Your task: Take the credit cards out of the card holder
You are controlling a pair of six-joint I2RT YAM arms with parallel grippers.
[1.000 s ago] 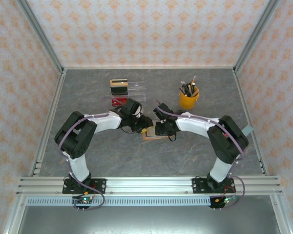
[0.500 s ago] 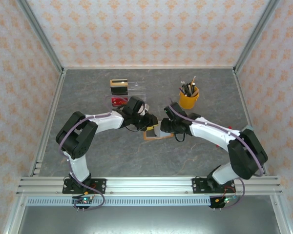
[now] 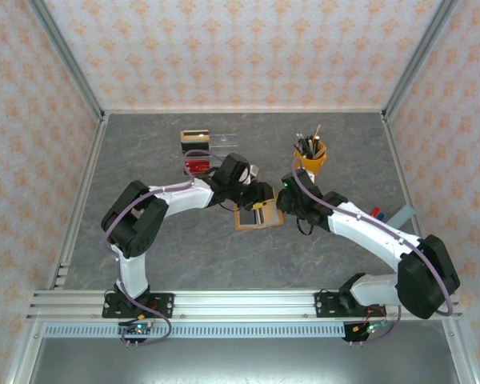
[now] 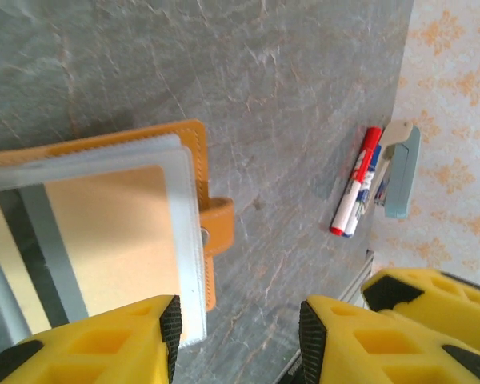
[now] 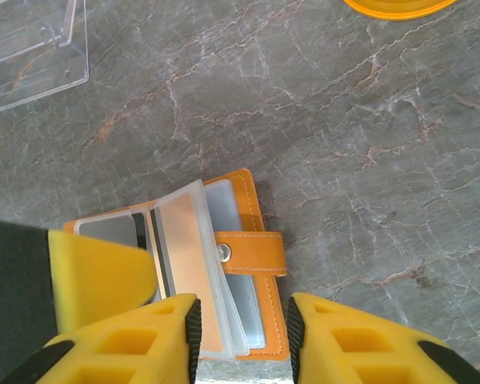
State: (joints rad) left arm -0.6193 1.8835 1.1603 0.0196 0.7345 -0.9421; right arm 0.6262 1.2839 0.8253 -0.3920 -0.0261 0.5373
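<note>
Top external shows the grey stone-patterned table (image 3: 160, 248) with both arms reaching inward to meet over the card holder (image 3: 252, 219). It lies open flat near the middle of the table, nearer the arms than a clear plastic box (image 3: 224, 145) and a yellow pen cup (image 3: 310, 162). The step in hand looks like a further extraction: the holder is unfolded and its pockets exposed, and some cards are already out, in the clear plastic box. The next move probably calls for one arm to pin the orange cover while the other pinches a single card edge and slides it along its pocket. The left gripper (image 4: 236, 344) hovers at the holder's edge with its jaws parted and bare table between them, so it grips nothing, though one finger overlaps the sleeve corner. The right gripper (image 5: 242, 344) hovers well above the holder – cover and sleeves show between its jaws – but it is not pinching them. Fanned clear sleeves (image 5: 194, 264) hold a tan card (image 4: 112, 240); the strap (image 5: 256, 254) lies loose across them, its snap stud (image 5: 223, 253) undone.
</note>
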